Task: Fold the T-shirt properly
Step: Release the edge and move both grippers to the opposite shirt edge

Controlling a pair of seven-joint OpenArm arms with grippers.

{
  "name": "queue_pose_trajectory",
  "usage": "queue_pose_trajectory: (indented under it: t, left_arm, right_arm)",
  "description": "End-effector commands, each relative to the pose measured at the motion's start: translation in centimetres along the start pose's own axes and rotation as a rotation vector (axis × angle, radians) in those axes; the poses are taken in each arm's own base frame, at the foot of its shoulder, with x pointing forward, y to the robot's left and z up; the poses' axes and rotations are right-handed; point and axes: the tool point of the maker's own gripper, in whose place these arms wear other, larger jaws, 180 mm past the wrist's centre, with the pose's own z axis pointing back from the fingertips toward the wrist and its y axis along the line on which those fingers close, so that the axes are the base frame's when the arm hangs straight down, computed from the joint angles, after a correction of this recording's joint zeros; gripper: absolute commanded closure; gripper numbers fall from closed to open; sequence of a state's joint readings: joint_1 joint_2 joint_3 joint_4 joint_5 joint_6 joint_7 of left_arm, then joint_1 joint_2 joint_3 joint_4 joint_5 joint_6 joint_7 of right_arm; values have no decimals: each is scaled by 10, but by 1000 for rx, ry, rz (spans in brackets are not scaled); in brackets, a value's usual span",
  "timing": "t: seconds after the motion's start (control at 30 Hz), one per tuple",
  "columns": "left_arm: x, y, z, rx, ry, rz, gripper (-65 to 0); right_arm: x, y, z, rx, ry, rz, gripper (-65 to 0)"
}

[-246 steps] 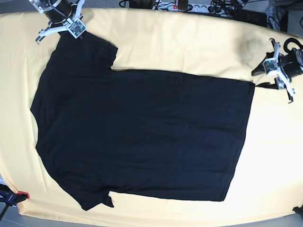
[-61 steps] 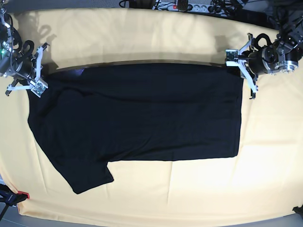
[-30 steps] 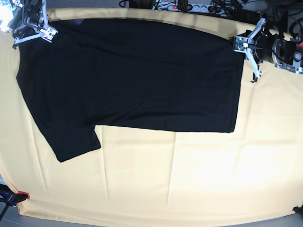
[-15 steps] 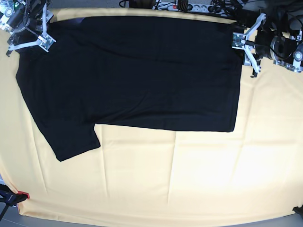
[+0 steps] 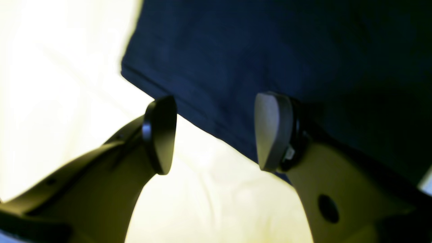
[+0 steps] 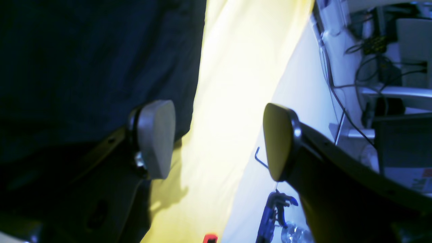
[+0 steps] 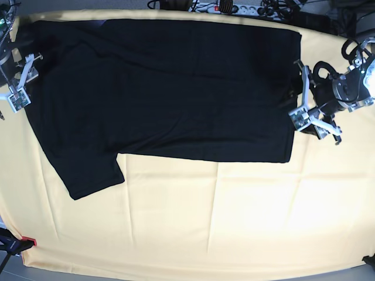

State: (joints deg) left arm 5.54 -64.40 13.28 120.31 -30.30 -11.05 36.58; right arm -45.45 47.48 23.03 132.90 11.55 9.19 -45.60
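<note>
The black T-shirt [image 7: 164,88] lies flat, plain side up, on the far half of the yellow table cover [image 7: 234,222]. One sleeve [image 7: 88,175] sticks out toward the near left. My left gripper [image 7: 304,108] hovers at the shirt's right edge. In the left wrist view it [image 5: 216,135] is open, with the shirt's hem [image 5: 189,98] just beyond its pads and nothing held. My right gripper [image 7: 20,88] is at the shirt's left edge. In the right wrist view it [image 6: 216,141] is open over yellow cloth beside the T-shirt [image 6: 84,60].
A power strip and cables [image 7: 234,7] run along the table's far edge. A black clamp with a red tip [image 7: 23,241] sits at the near left corner. Cables and equipment [image 6: 378,67] lie beyond the table's edge in the right wrist view.
Both grippers have opened, let go of the shirt's far corners, and moved nearer along its side edges. The shirt has stayed flat where it was laid.
</note>
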Motion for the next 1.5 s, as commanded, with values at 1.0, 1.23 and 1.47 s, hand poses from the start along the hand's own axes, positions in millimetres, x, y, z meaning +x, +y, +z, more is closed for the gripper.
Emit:
queue_pose_trajectory:
  t: [1.0,1.23,1.47]
  left_arm:
    - [-17,36,-135,-339,-310,956,-321]
    - [-24,70,-133,-215,-306,1040,0]
    - [-24,73,-133,-206,-306,1035,0]
  right_arm:
    - [-15,-28,-52,48,13,-246,-426]
    - [14,-30,-68,81,-140,-403,-427]
    - [15,-37,-130,221,-197,-724,-427]
